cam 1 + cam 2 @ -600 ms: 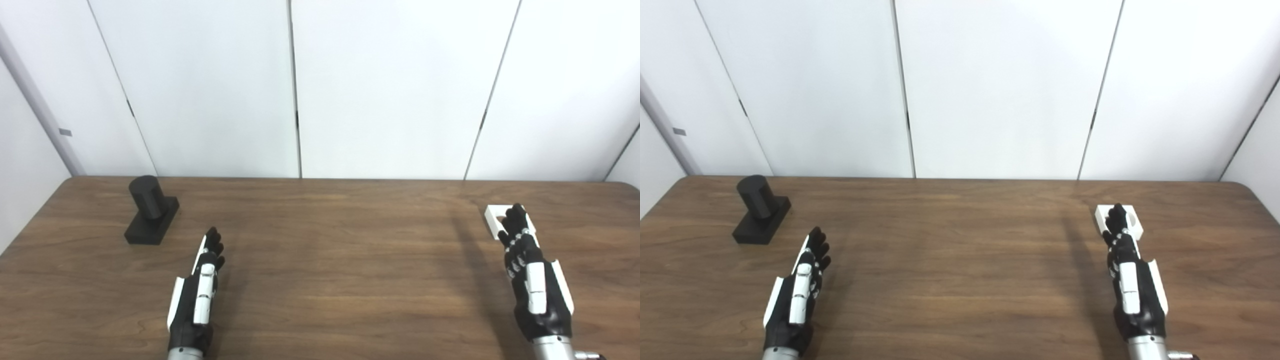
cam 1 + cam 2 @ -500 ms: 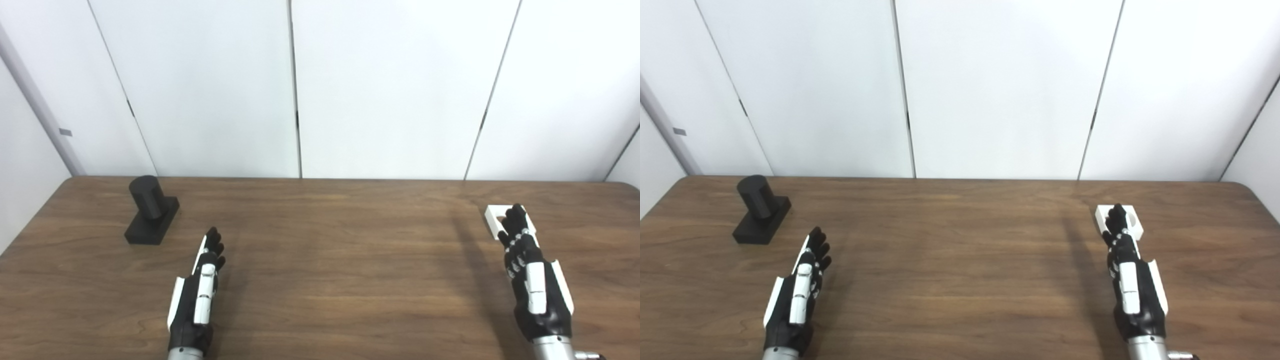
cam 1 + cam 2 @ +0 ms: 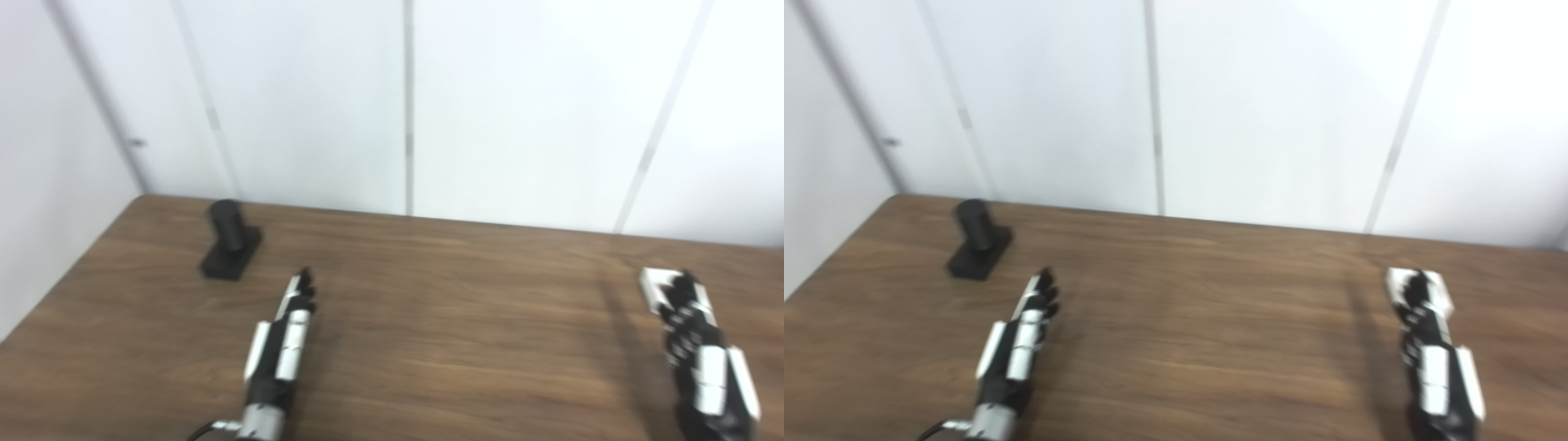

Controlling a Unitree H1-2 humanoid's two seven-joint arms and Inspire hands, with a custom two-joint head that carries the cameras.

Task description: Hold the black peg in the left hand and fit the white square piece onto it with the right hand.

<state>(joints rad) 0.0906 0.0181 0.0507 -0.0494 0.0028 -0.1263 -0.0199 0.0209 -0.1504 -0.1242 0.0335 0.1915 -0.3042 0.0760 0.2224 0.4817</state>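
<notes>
Nearest, at the bottom edge: left hand flat over the wooden table, fingers stretched forward and close together, holding nothing. Opposite, low on the right side: right hand, also stretched out, fingers extended toward the far edge, nothing clasped. Both pictures soft with blur, so finer finger detail cannot be told.

A little farther on the right: white square piece lying flat on the table, partly covered by the right hand's fingertips; touching or merely hovering above it cannot be told through the blur. Only the piece's left corner and edge strips visible around the dark fingers.

Farther still, on the left toward the table's back corner: black peg, an upright cylinder on a flat black base, standing free, well apart from the left hand and ahead of it to the left.

Beyond the table: plain white wall panels with thin vertical seams.
</notes>
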